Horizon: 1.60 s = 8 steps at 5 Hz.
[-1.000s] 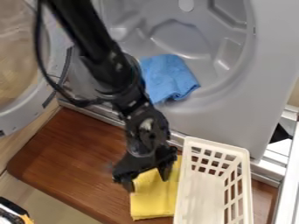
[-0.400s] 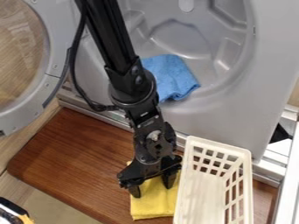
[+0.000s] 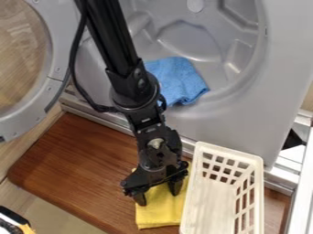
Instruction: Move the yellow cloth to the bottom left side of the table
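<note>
Alongside the basket (image 3: 231,153), yellow cloth (image 3: 160,209) lengthwise

The yellow cloth (image 3: 160,212), plain and matte, lies flat on the reddish-brown wooden counter (image 3: 76,164), right of the counter's middle and near its lower edge. It forms a roughly rectangular pad, longer from top to bottom than across; its upper portion is partly hidden.

Cloth (image 3: 160,214) on table (image 3: 79,157), left of basket (image 3: 261,201), before drum (image 3: 202,48).
</note>
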Each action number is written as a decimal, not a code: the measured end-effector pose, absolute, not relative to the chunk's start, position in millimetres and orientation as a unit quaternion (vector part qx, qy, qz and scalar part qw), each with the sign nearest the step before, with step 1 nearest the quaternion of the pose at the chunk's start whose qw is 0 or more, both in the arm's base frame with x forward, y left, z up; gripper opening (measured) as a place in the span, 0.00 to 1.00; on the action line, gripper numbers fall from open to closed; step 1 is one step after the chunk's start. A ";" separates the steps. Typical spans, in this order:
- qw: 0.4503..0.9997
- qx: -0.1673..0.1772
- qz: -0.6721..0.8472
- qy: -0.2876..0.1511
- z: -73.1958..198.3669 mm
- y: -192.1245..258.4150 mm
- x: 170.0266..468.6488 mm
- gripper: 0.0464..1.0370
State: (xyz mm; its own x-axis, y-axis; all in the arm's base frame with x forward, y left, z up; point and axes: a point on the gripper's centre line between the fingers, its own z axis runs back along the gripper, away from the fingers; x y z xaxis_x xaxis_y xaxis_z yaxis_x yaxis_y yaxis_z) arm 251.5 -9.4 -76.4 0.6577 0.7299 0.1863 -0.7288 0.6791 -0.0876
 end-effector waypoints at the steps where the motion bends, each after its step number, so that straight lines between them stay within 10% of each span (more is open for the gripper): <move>1: 0.896 -0.001 0.432 -0.105 -75.8 10.9 252.8 0.96; 8: 0.835 0.033 0.534 -0.129 -61.5 123.6 249.1 0.96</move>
State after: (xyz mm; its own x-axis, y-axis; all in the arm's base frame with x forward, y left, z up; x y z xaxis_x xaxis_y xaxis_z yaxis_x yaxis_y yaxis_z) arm 249.1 123.6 -61.5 0.3960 0.8833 0.2511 -0.9005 0.4271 -0.0821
